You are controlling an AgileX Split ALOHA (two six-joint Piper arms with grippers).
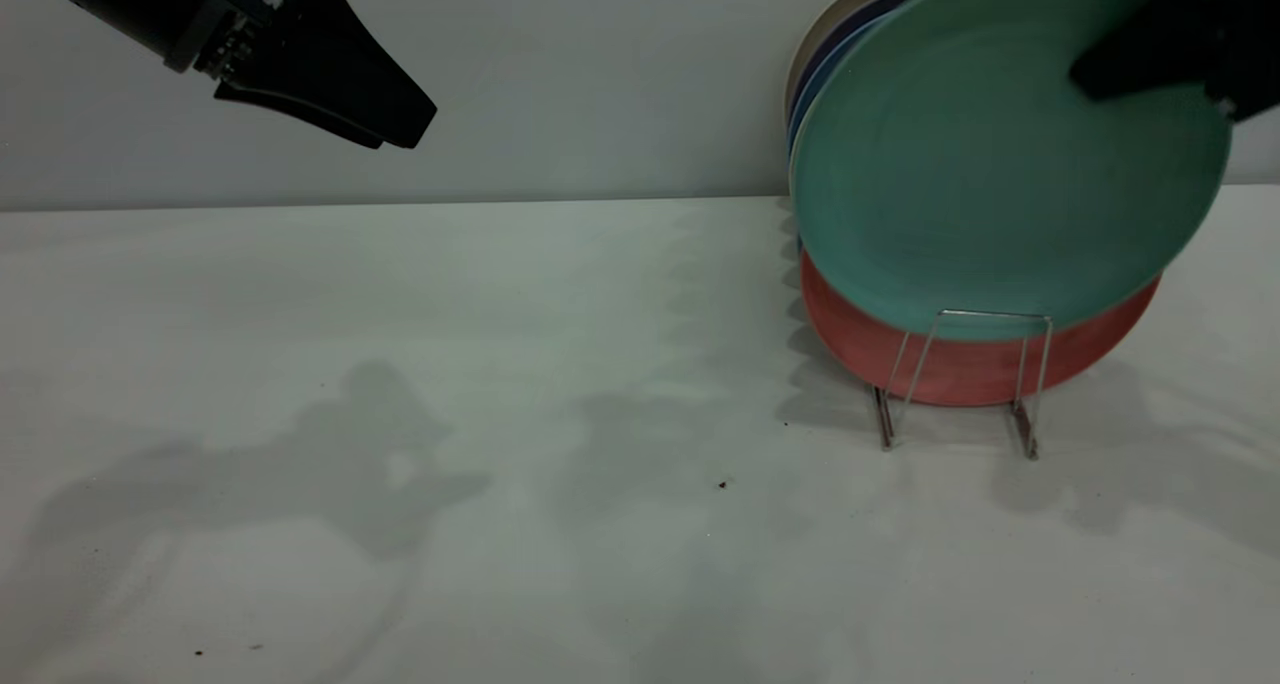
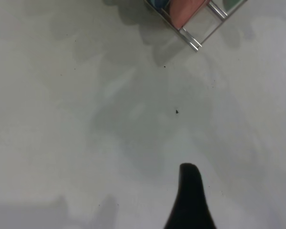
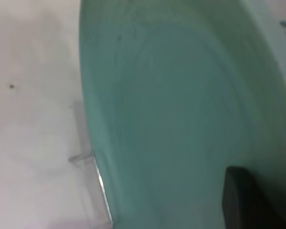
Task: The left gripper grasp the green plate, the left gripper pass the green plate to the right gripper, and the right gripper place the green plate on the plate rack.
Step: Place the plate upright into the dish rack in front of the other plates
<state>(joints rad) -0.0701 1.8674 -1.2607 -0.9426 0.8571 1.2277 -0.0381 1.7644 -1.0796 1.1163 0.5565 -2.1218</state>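
The white table (image 1: 400, 414) spreads wide under me. My right gripper (image 1: 1100, 74) pinches the upper edge of the green plate (image 1: 1000, 164), holding it tilted above the plate rack (image 1: 960, 384), in front of the pink plate (image 1: 960, 369) and the blue plates (image 1: 815, 84) standing there. The green plate's lower edge sits near the rack's front loop; I cannot tell if it touches. My left gripper (image 1: 405, 134) hangs high and well apart, fingers open, holding nothing.
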